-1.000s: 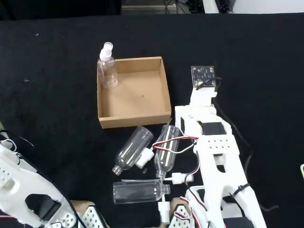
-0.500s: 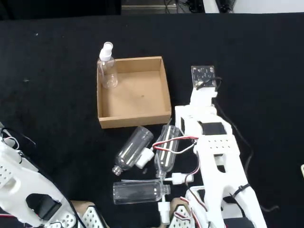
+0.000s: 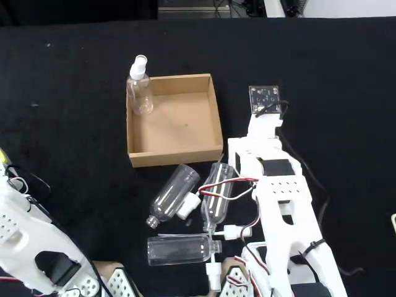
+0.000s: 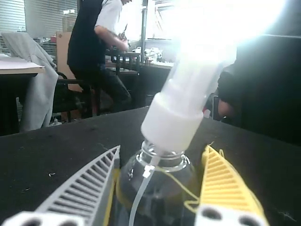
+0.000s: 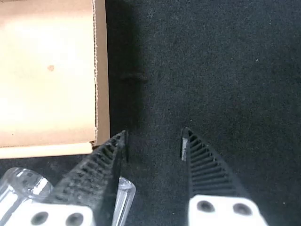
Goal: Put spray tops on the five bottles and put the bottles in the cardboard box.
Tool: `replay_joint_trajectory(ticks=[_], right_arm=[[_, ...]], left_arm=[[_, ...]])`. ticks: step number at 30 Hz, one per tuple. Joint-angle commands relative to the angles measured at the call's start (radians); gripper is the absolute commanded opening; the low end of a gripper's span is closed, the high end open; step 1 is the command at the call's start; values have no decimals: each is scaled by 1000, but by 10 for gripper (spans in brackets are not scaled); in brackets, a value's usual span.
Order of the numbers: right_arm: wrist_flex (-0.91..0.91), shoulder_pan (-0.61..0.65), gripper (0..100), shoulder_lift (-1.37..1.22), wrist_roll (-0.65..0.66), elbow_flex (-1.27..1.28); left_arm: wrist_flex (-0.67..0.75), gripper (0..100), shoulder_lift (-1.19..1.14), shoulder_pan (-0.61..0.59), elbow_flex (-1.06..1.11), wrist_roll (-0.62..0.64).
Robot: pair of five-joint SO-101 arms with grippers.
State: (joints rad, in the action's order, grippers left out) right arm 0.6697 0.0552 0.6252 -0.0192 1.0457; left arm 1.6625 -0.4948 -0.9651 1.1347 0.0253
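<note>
My left gripper is shut on a clear bottle, held by its shoulder between a grey finger and a yellow finger. A white spray top sits tilted on its neck. The cardboard box lies mid-table, with one capped bottle upright at its far left corner. Three uncapped bottles lie in front of the box, with loose spray tops among them. My right gripper hangs open over the black cloth beside the box wall.
The right arm stretches over the table beside the lying bottles. The left arm sits at the near left corner. A third spray top lies at the front edge. Black cloth covers the whole table.
The left arm at the near left corner has shifted slightly, and a yellow tip now shows at the left edge. The right arm, box and lying bottles have not moved.
</note>
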Motion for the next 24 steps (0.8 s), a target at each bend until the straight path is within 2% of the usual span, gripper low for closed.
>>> replay_joint_trajectory(ticks=[1,10,24], right_arm=[[-25,6,163,19,9,-2],[-25,6,163,19,9,-2],[-25,6,163,19,11,-2]], left_arm=[[-3,223,5,4,8,-11],[-2,217,17,7,74,-12],[-2,218,17,8,39,-18]])
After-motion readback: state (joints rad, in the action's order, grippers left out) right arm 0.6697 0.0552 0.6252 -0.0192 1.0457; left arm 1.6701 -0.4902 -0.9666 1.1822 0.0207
